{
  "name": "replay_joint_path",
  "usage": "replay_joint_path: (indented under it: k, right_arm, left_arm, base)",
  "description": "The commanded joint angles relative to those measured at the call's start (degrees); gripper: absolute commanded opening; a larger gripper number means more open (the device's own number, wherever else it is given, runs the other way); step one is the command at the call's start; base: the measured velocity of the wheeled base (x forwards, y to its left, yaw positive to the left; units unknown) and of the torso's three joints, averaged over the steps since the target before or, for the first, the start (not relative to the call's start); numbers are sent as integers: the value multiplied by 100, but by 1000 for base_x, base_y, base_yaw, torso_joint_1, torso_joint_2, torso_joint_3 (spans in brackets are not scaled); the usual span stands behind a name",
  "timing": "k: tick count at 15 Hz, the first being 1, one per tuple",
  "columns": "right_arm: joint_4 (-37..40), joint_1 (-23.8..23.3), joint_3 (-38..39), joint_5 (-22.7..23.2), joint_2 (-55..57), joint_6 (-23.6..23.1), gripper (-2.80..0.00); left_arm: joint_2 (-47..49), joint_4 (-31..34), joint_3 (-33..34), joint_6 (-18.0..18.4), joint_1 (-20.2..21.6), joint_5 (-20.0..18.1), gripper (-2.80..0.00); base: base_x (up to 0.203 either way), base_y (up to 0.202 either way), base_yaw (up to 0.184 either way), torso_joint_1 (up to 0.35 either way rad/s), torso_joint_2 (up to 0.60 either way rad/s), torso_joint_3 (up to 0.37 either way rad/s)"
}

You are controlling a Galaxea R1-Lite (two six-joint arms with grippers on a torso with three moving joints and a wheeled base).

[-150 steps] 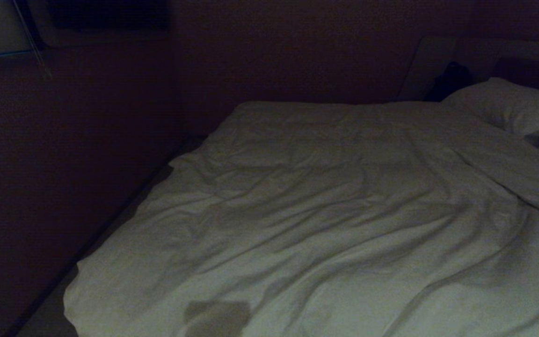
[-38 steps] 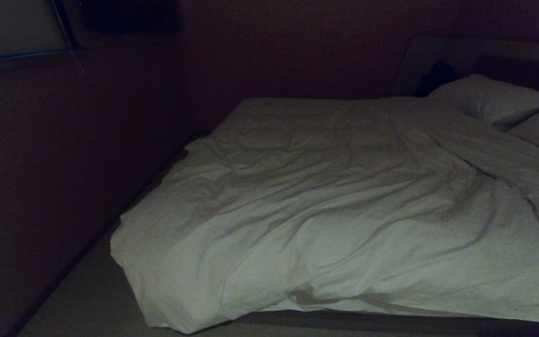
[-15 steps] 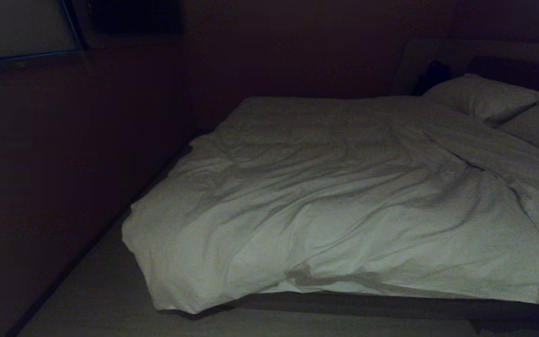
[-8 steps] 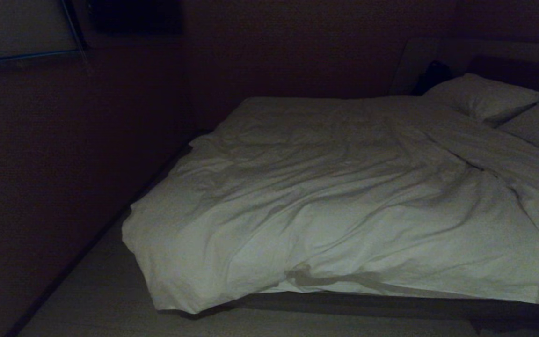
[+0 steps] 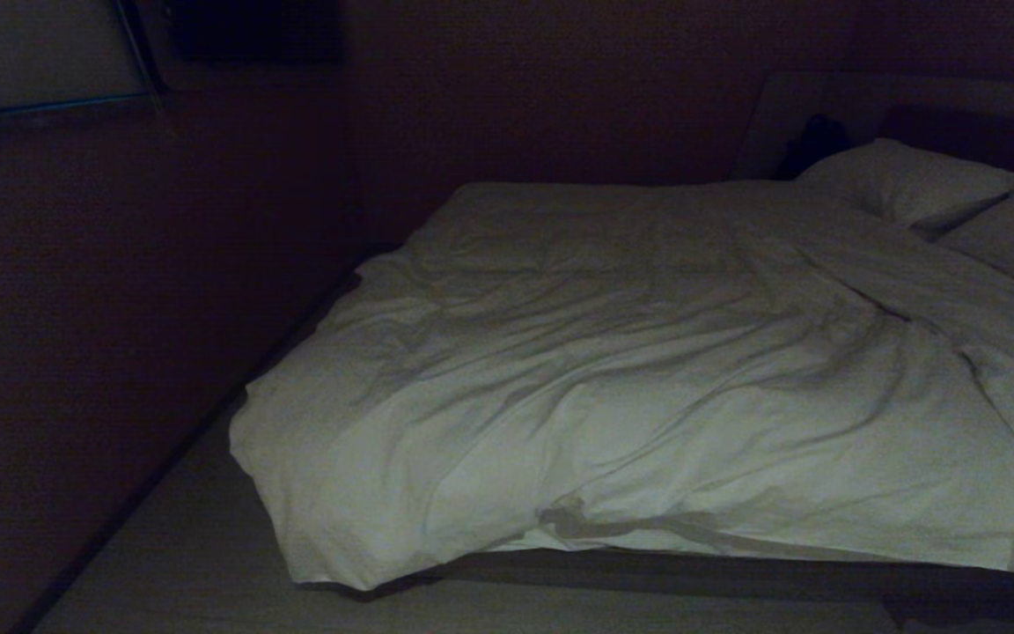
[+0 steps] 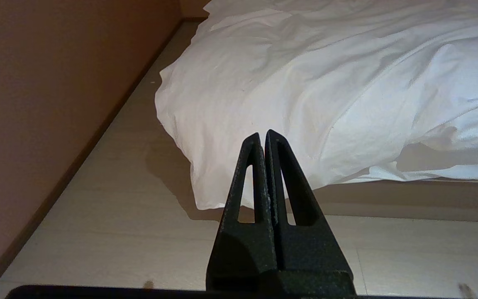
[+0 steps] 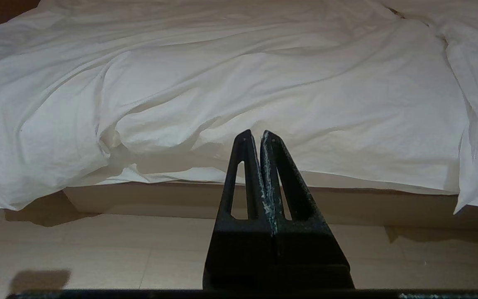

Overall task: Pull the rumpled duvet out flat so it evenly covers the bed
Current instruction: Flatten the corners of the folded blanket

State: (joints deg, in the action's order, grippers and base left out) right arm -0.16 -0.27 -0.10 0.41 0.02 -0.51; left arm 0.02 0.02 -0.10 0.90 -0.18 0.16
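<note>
The view has pulled back from the bed (image 5: 736, 572) and now holds steady. Both the left gripper (image 6: 262, 133) and right gripper (image 7: 254, 133) are clenched on nothing, the duvet (image 5: 630, 387) ahead (still creased, its corner drooping floorward), so smoothing likely remains.

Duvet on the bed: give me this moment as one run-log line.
duvet: spread, wrinkled, corner drooping to floor | left gripper: shut, empty, off bed | right gripper: shut, empty
</note>
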Motion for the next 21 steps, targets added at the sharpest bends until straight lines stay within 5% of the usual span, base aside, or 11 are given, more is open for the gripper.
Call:
replay_joint_path:
  k: [1, 21]
  right_arm:
    - [-11, 0, 1, 11, 6, -28, -280]
    - [187, 0, -179, 5, 86, -64, -280]
  left_arm:
    - [-2, 6, 1, -2, 1, 2, -280]
    - [-2, -1, 1, -2, 1, 2, -280]
  base:
    - [0, 0, 0, 0, 0, 0]
    - [0, 0, 0, 0, 0, 0]
